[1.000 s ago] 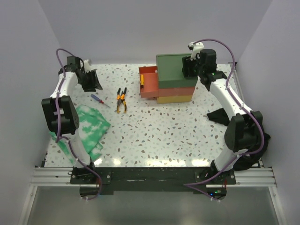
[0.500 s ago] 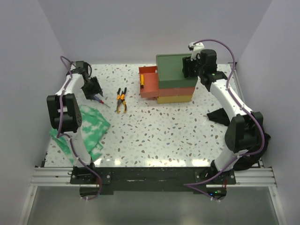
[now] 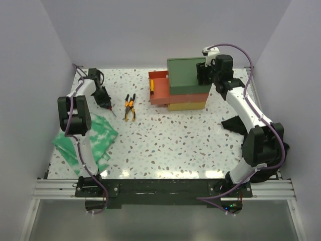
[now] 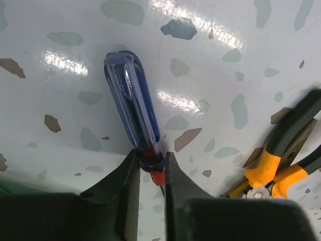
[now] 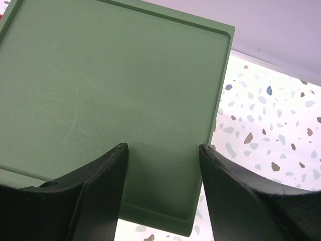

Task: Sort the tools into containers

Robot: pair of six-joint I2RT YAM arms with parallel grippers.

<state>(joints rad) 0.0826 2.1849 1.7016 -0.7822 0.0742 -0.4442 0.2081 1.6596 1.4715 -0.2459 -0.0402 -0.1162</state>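
A screwdriver [image 4: 133, 105] with a clear blue handle and red collar lies on the speckled table. My left gripper [image 4: 149, 155] has its jaws pressed against both sides of that collar; from above, the left gripper [image 3: 104, 103] covers most of the tool. Orange-and-black pliers [image 3: 130, 107] lie just to its right, and the pliers [image 4: 281, 160] show in the left wrist view too. The drawer stack [image 3: 186, 80] has its red middle drawer [image 3: 159, 93] pulled out to the left. My right gripper [image 5: 163, 148] hangs open over the stack's green top [image 5: 110, 85].
A green-and-white cloth [image 3: 95, 138] lies at the near left beside the left arm. A black cloth [image 3: 233, 124] sits under the right arm. A yellow item [image 3: 152, 86] lies in the pulled-out red drawer.
My left gripper came down onto the screwdriver and its jaws closed on the collar. The right arm has hardly moved.
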